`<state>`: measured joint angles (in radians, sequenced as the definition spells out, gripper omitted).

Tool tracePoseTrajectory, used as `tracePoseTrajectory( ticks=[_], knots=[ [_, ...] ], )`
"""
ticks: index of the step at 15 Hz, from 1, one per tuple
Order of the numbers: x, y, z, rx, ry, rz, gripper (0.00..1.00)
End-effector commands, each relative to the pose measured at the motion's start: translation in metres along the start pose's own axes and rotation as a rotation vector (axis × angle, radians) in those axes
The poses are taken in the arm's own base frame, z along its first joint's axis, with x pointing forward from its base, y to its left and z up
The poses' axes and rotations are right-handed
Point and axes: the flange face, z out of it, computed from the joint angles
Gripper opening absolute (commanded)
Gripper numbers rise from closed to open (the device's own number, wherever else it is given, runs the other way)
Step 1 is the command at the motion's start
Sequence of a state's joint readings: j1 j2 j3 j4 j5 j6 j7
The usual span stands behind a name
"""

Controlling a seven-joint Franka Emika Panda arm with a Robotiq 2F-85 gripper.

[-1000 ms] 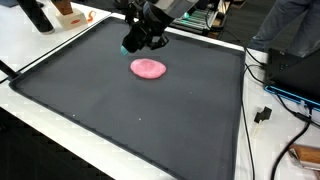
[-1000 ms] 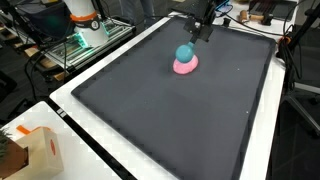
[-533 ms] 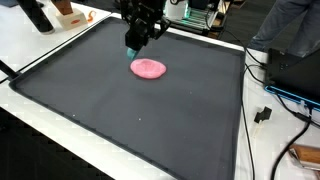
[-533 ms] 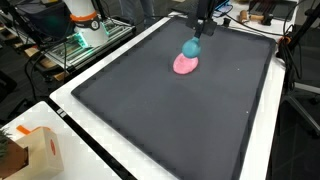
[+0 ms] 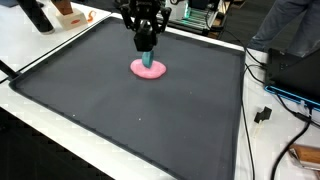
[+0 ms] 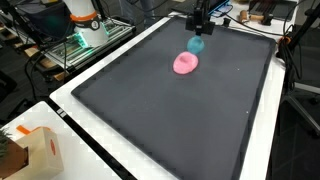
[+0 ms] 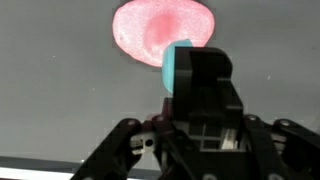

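Note:
A flat pink round thing lies on the dark mat in both exterior views (image 5: 148,70) (image 6: 184,65) and at the top of the wrist view (image 7: 150,30). My gripper (image 5: 148,52) (image 6: 197,33) points down and is shut on a small teal object (image 5: 148,63) (image 6: 196,45). In the wrist view the teal object (image 7: 176,68) shows beside the dark finger (image 7: 205,85), at the near rim of the pink thing. It hangs just over the pink thing; I cannot tell whether they touch.
The dark mat (image 5: 130,120) (image 6: 170,120) has a raised rim on a white table. A cardboard box (image 6: 28,150) stands at one corner. Cables and a plug (image 5: 265,112) lie off the mat. A person (image 5: 290,25) stands beyond the mat's corner.
My gripper has carried the teal object a little sideways, and has turned.

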<state>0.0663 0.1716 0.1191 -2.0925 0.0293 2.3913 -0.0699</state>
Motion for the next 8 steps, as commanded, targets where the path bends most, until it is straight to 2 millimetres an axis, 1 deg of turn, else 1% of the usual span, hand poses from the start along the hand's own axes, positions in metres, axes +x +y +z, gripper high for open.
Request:
tracePoseTrajectory(
  ticks=[1, 8],
  knots=[
    [-0.022, 0.011, 0.0, 0.151, 0.003, -0.047, 0.25],
    [-0.035, 0.031, 0.017, 0.351, 0.018, -0.089, 0.25]
  ],
)
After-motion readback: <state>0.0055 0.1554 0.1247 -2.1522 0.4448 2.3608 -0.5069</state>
